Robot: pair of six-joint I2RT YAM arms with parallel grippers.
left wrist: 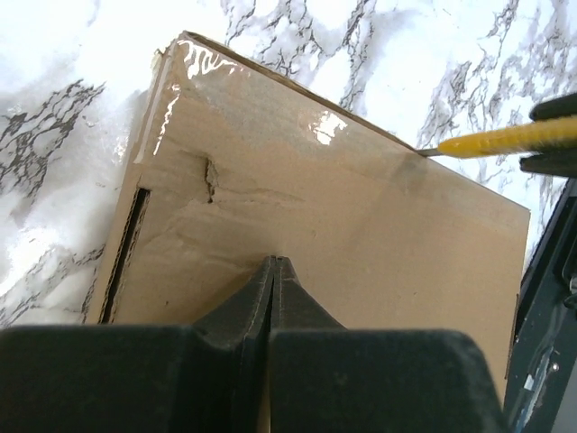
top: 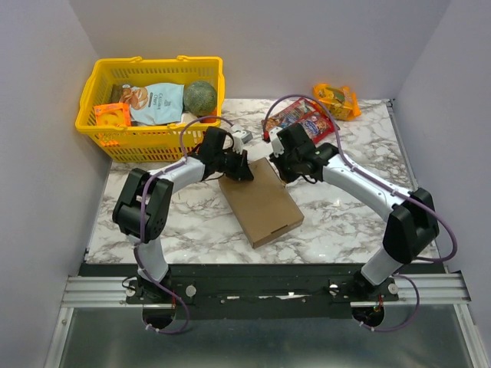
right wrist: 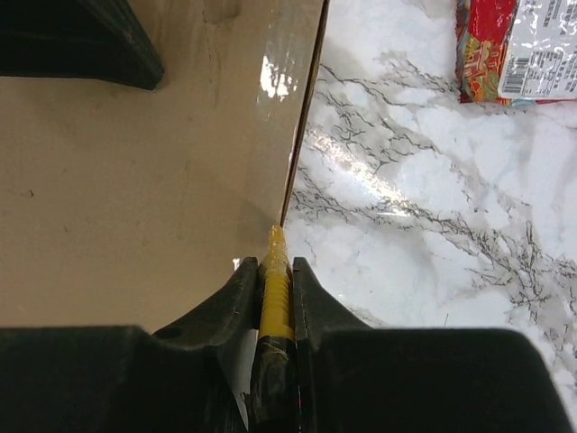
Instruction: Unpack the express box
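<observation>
The express box (top: 261,201) is a flat brown cardboard mailer lying closed and slanted in the middle of the marble table. My left gripper (top: 244,170) is shut with nothing between its fingers, its tips resting on the lid (left wrist: 297,180) near the far left corner. My right gripper (right wrist: 273,263) is shut on a yellow cutter (right wrist: 276,284). The cutter's tip touches the box's far right edge (right wrist: 297,171), right at the lid seam. The cutter (left wrist: 500,141) also shows in the left wrist view, at the far rim of the box.
A yellow plastic basket (top: 98,126) with snack bags and a green round item stands at the back left. A red snack packet (top: 303,119) and an orange bag (top: 337,100) lie at the back right. Side walls close in the table.
</observation>
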